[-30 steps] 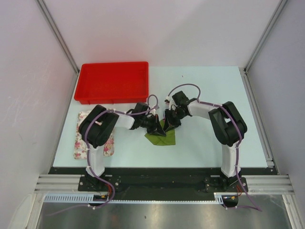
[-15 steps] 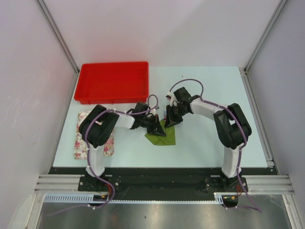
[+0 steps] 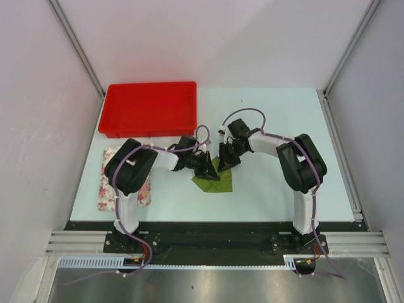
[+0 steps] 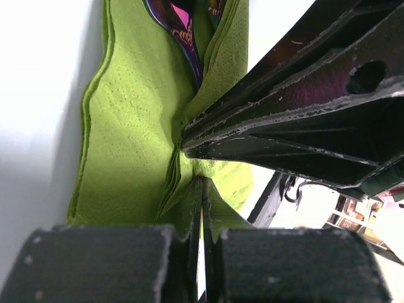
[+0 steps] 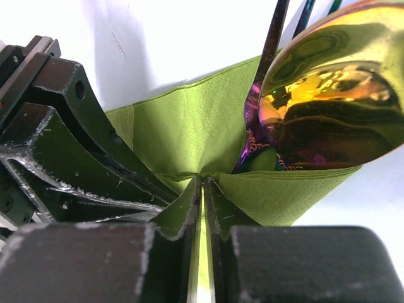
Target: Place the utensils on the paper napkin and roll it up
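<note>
1. Far left, the cloth [image 3: 108, 192] and the tray [image 3: 113, 107] sit well apart from the work. Neither seems to have a part in this step.
2. The left gripper [image 4: 201, 189] reaches in low from the left. Its jaws are all but closed, pinching a raised fold of the napkin [image 4: 132, 126], probably to lift that edge over the cutlery.
3. The napkin lies mid-table, just in front of both wrists, bunched up where the two grips meet. The utensils [image 4: 182, 25] lie in its crease, already on the paper. The purple one shows past the fold.
4. The right gripper [image 5: 202, 189] comes down from the far right side, tip to tip with the left. Its jaws are also nearly shut on a pleat of napkin. The gold spoon [image 5: 328, 88] lies just beside the pinch and sticks out past the paper's edge.
5. Judging by this, the rolling has only begun. With both tips so near, any turn risks a knock or a tear.
6. To the right and toward the back, the table [image 3: 284, 107] gives room to roll or pull away. The near napkin edge lies flat.
</note>
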Tool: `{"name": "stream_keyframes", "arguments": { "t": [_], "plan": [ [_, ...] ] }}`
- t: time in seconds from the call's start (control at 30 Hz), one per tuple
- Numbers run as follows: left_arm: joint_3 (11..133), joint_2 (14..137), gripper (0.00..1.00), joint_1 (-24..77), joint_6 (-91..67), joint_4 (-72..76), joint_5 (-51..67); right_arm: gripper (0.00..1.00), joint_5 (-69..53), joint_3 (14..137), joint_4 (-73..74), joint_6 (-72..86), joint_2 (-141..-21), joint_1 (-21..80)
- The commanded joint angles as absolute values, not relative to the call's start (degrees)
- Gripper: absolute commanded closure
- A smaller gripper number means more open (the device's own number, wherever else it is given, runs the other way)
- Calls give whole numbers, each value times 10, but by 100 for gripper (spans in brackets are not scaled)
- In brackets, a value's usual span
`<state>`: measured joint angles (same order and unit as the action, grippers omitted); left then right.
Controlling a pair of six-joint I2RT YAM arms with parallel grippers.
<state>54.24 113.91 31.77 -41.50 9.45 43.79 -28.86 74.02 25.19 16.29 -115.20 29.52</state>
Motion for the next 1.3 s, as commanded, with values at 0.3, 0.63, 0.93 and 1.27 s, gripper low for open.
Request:
{"name": "stream_keyframes", "arguments": {
  "t": [0.3,0.63,0.93,1.27],
  "plan": [
    [491,1067,81,323,-439,217,447,94,-233,729,275,127,-1174,297],
    [496,1131,95,339,-453,165,422,94,-250,731,273,124,-1171,291],
    [515,1173,100,339,-451,121,410,84,-292,787,305,134,-1137,284],
    [511,1171,100,339,-452,126,409,83,-272,781,337,134,-1119,298]
  ]
}}
